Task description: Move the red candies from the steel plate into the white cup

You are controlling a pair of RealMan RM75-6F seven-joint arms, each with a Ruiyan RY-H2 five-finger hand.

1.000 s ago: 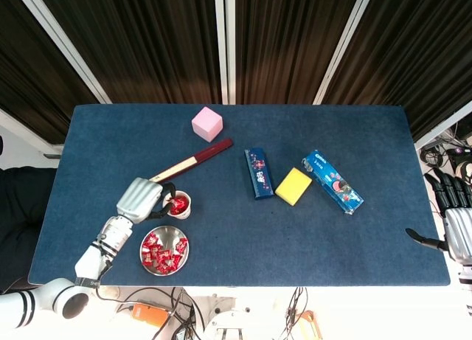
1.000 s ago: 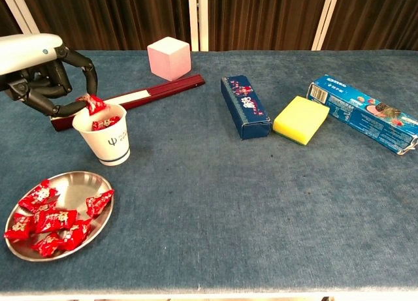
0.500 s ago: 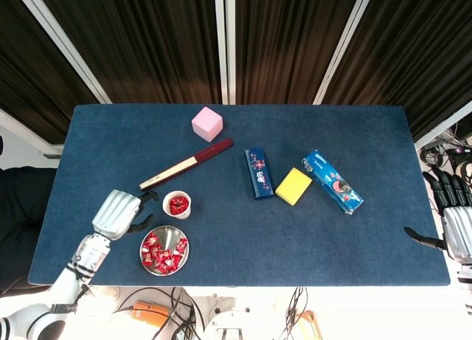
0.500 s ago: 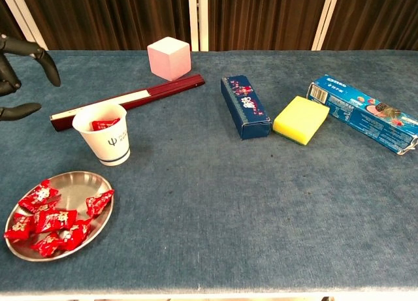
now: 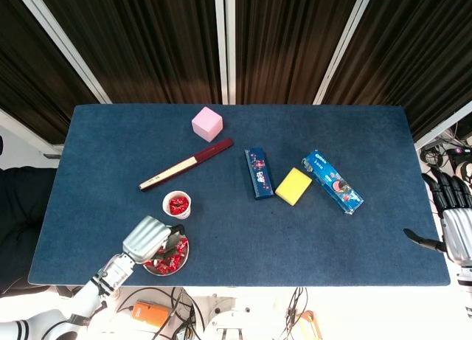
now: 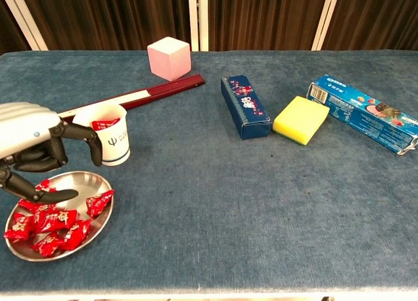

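Observation:
The white cup stands upright near the table's front left, with red candies inside. Just in front of it lies the steel plate, holding several red candies. My left hand hovers over the plate's left part, fingers apart and curved downward, thumb close above the candies; I see nothing held in it. It hides part of the plate in the head view. My right hand is off the table's right edge, fingers spread and empty.
A pink cube sits at the back. A dark red and white stick lies diagonally behind the cup. Mid-table are a dark blue box, a yellow sponge and a blue cookie pack.
One second ago my left hand held a candy over the cup. It then let go, drew back to the left, and has now come forward over the plate.

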